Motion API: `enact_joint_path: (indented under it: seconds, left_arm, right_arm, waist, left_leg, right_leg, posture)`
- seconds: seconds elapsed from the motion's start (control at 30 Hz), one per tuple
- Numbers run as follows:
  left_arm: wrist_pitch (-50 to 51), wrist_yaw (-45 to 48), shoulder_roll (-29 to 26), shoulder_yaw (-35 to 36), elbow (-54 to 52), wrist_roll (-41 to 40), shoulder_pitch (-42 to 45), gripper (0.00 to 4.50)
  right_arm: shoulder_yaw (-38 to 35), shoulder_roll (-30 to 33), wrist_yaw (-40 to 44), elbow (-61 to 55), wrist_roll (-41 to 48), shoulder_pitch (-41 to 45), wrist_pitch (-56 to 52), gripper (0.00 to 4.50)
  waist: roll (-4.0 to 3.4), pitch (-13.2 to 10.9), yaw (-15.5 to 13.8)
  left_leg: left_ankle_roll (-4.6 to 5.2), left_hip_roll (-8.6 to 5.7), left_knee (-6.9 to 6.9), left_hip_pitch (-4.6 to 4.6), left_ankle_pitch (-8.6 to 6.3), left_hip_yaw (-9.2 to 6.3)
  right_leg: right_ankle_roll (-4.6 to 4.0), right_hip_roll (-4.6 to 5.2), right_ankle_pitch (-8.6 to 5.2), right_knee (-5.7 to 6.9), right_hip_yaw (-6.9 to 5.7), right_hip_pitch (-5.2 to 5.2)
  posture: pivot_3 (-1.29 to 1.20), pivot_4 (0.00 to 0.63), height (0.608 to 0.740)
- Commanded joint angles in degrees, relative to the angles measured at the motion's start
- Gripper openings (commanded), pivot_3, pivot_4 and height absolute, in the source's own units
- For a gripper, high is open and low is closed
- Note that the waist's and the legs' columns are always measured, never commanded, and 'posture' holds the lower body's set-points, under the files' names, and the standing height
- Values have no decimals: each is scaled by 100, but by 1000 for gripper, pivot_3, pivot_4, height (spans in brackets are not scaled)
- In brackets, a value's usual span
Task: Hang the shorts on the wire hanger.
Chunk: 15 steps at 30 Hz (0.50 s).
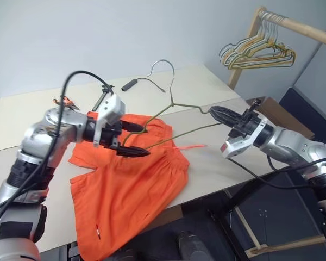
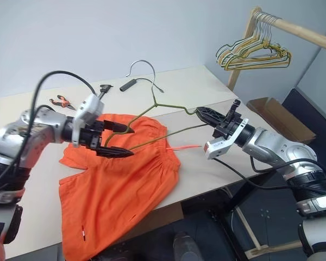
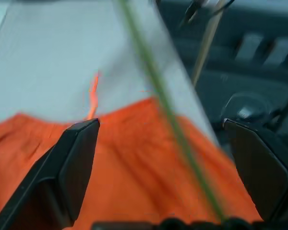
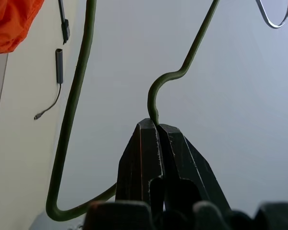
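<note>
Task early: right gripper (image 1: 213, 111) clenched on one corner of the wire hanger (image 1: 176, 104), held lifted above the table (image 1: 38, 111); left gripper (image 1: 141, 139) released wide around its far bar; shorts (image 1: 130, 185) flat on table's near edge, not yet hung.

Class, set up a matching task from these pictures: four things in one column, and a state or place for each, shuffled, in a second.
1. left end effector
2. right end effector
3. shorts
4. bunch of hangers

A. on the wooden rail
B. clamped on the wire hanger
C. open above orange fabric
D. spread on the table, hanging over its edge

Pairs: 1-C, 2-B, 3-D, 4-A
</note>
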<state>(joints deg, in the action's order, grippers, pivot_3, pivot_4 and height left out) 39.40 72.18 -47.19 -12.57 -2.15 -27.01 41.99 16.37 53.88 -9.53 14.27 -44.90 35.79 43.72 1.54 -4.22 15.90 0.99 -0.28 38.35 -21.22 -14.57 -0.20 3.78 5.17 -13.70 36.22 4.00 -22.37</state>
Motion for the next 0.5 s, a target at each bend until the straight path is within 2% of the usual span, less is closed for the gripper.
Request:
enact_joint_path:
  seconds: [0.03,0.43,0.5]
  left_arm:
    - [91,-11,-67,69,-334,45,-14,3934]
    - [292,-457,22,228,-520,85,-161,86]
    - [311,-562,58,276,-482,101,-139,36]
  right_arm:
    - [-352,15,-32,-189,-4,112,-43,0]
    - [-506,-98,-85,-197,-173,193,-56,0]
    - [-509,-125,-28,-219,-113,175,-17,0]
  waist:
    - [0,0,41]
    - [-1,1,80]
    - [-1,1,81]
  left_leg:
    - [0,0,1,0,0,-1]
    - [0,-2,7,7,0,-2]
    - [0,-1,7,7,0,-2]
  right_leg:
    - [0,0,0,0,0,0]
    - [3,4,1,4,1,8]
    - [3,2,1,4,1,7]
  posture:
    - [-232,1,740]
    - [-230,10,740]
    - [-229,11,740]
